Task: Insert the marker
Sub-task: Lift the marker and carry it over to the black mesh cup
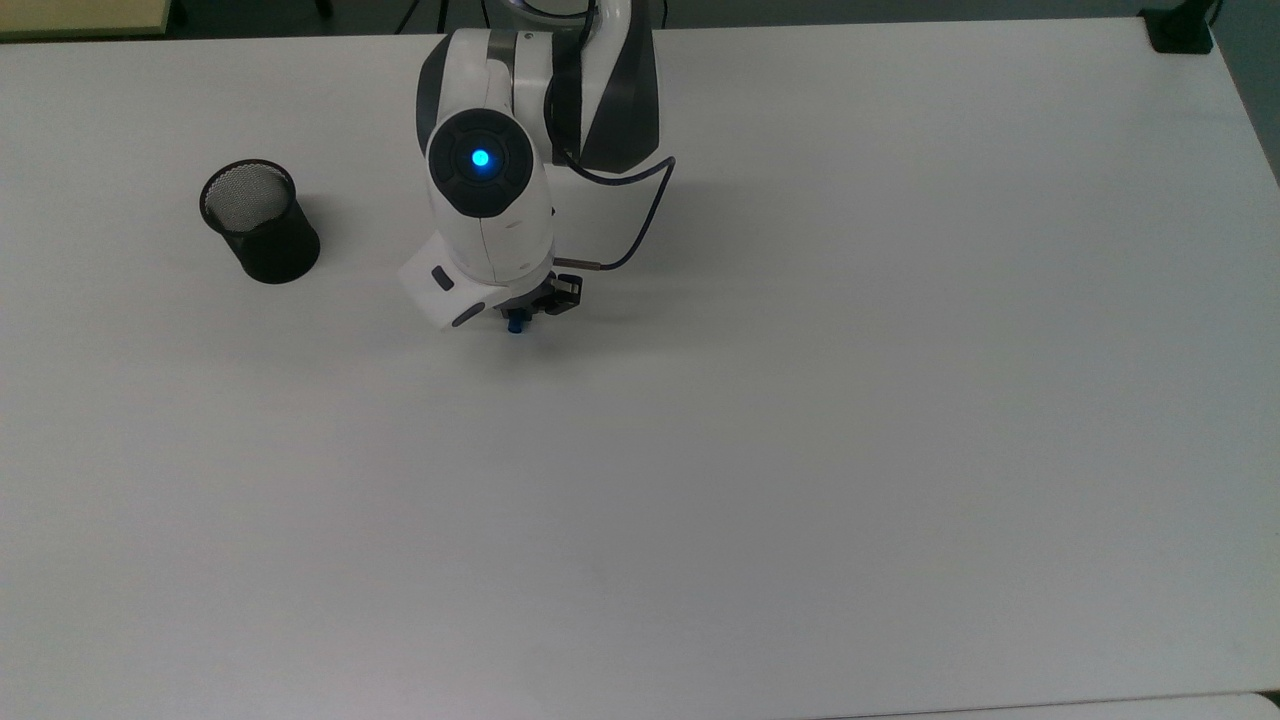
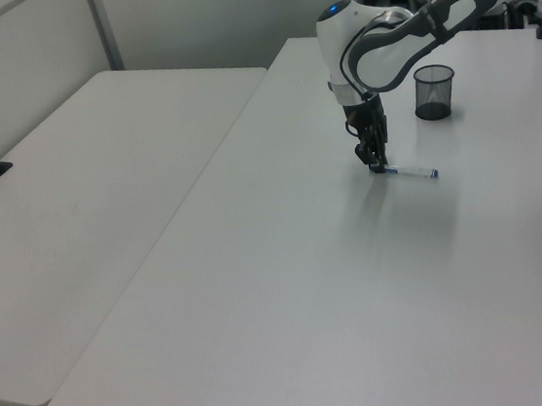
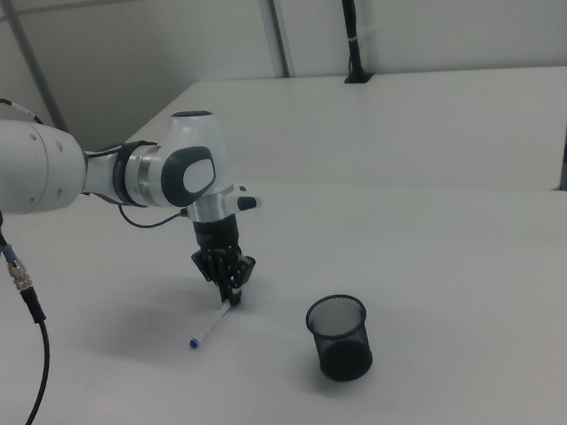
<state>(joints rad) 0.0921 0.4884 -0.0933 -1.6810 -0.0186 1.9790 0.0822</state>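
A slim white-barrelled marker (image 2: 410, 171) with blue ends is seen lying flat on the white table, its capped end tucked under the arm, well apart from the black mesh cup.
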